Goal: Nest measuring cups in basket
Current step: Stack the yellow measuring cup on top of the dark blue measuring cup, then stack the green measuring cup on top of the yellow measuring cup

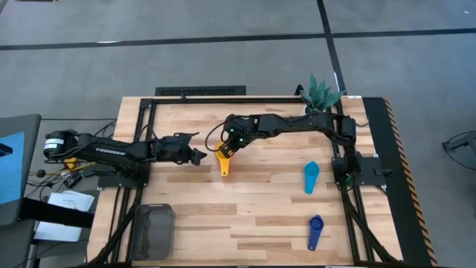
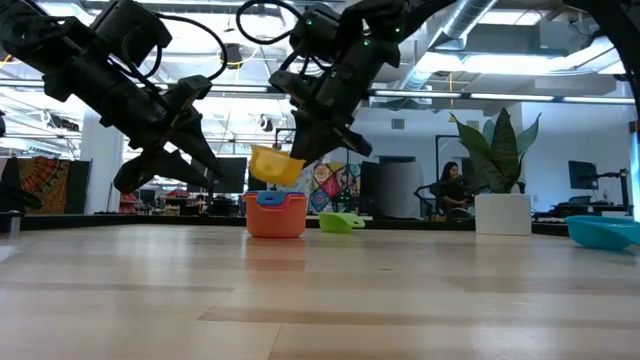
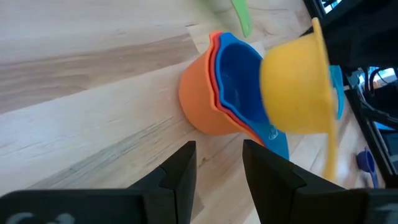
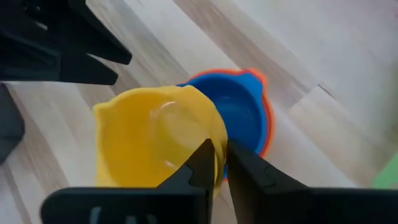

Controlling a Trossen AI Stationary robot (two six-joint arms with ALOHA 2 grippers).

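- right end effector [image 1: 225, 147] pinches the rim of the yellow measuring cup [image 2: 274, 164], fingers pressed on the cup wall as the right wrist view shows, and holds it in the air above the counter [image 1: 260, 208].
- yellow measuring cup [image 4: 155, 143] hangs tilted just above the orange measuring cup [image 2: 275, 216], which stands upright on the counter with the blue measuring cup [image 4: 239, 112] nested inside it; in the high view the yellow handle [image 1: 224, 165] points toward the near edge.
- left end effector [image 1: 199, 156] hovers just beside that stack on its left, fingers [image 3: 180, 171] spread apart with nothing between them, aimed at the orange cup.
- green measuring cup [image 2: 340, 222] lies on the counter just beyond the stack in the low view.
- teal measuring cup [image 1: 311, 176] lies well apart to the right, near the right arm's base; its bowl shows at the right edge of the low view [image 2: 603, 231].
- dark blue-purple measuring cup [image 1: 315, 231] lies nearer the front edge, below the teal one in the high view.
- basket [image 1: 153, 231] sits at the front left corner of the counter, well apart from every cup; i cannot tell what is inside it.
- white plant pot [image 2: 503, 213] with a green plant stands at the far right corner.
- person [image 2: 450, 190] sits in the room beyond the counter.
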